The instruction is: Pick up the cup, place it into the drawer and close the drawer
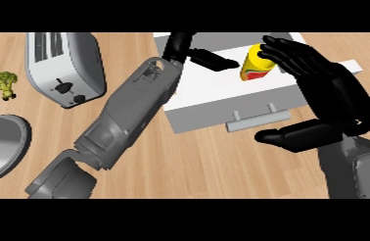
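While the drawer [209, 95] gapes, the cup [254, 64] sits inside.

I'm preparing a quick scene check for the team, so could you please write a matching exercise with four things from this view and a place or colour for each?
Things:
1. toaster
2. cup
3. green vegetable
4. drawer handle

Descriptions:
A. at the view's left edge
B. yellow and red, over the white inside of the drawer
C. grey bar on the drawer's near side
D. silver, upper left in the view

Pairs: 1-D, 2-B, 3-A, 4-C
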Tool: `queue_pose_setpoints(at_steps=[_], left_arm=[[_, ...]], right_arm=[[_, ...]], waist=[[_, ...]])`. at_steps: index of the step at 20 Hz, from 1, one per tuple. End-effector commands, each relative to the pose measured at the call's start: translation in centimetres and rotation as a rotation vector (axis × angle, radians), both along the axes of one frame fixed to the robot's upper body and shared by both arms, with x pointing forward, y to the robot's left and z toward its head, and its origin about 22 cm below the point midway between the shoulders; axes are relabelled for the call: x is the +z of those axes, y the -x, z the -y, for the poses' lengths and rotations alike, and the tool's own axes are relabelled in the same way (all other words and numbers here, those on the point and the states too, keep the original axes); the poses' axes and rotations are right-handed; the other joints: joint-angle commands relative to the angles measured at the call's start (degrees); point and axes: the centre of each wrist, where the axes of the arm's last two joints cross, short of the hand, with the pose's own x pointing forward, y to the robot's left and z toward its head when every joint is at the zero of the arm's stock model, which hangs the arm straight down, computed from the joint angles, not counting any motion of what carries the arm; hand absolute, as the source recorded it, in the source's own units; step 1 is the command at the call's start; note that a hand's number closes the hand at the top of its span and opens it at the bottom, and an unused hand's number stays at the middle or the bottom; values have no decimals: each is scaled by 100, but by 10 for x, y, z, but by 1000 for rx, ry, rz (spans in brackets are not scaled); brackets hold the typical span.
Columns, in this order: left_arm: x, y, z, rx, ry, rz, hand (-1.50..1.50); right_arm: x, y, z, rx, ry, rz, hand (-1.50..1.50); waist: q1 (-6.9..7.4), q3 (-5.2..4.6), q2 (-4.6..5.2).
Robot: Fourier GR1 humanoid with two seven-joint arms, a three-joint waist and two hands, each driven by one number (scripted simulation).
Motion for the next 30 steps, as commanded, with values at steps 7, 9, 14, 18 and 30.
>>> queue_pose_setpoints(at_steps=[7,9,14,18,30], left_arm=[[26,-1,8,18,269,110,-150],[14,0,2,47,288,108,-150],[-5,0,-6,78,284,99,-150],[-2,0,-6,67,334,101,-150],[-39,10,-48,74,420,115,-150]], right_arm=[[-14,9,-4,370,324,-121,150],[-13,11,-13,367,463,-134,150],[-17,24,-6,227,681,-107,-150],[-54,22,-5,118,796,-128,-150],[-164,-39,-17,82,1015,-274,150]], waist=[[208,-3,-107],[393,-9,-134],[652,-4,-183],[940,2,-206],[1552,3,-254]])
